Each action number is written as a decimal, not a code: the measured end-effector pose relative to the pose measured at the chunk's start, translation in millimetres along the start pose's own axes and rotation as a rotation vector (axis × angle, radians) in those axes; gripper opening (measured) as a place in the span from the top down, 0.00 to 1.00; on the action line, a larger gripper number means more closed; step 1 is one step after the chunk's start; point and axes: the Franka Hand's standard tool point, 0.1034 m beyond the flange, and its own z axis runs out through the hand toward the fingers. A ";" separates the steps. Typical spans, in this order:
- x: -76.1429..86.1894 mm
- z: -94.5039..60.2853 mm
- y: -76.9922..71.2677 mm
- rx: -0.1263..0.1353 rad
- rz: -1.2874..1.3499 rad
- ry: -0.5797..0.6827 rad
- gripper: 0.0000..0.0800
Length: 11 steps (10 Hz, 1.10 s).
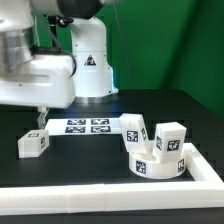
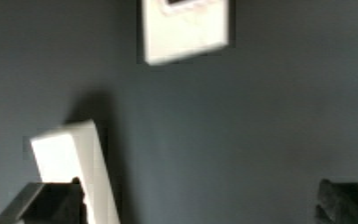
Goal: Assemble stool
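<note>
The stool's round white seat (image 1: 160,166) lies at the exterior view's right, inside the corner of the border wall. Two tagged block legs (image 1: 136,130) (image 1: 170,138) stand on or just behind it. A third leg (image 1: 34,143) lies alone on the dark table at the left. My gripper (image 1: 40,121) hangs behind that leg. In the wrist view my gripper (image 2: 197,205) is open wide and holds nothing. The leg (image 2: 69,165) shows as a blurred white block at the top edge, ahead of the fingers.
The marker board (image 1: 85,126) lies flat on the table between the lone leg and the seat; its end shows blurred in the wrist view (image 2: 185,30). The long white L-shaped border wall (image 1: 90,196) runs along the front and right. The robot base (image 1: 92,65) stands behind.
</note>
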 end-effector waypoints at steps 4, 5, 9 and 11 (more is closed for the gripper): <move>-4.3 8.3 3.6 0.009 0.016 -0.034 0.19; -15.4 9.5 1.4 0.024 0.010 -0.136 0.19; -32.4 10.3 -2.3 0.095 -0.077 -0.549 0.19; -32.6 15.1 0.3 0.087 -0.079 -0.661 0.19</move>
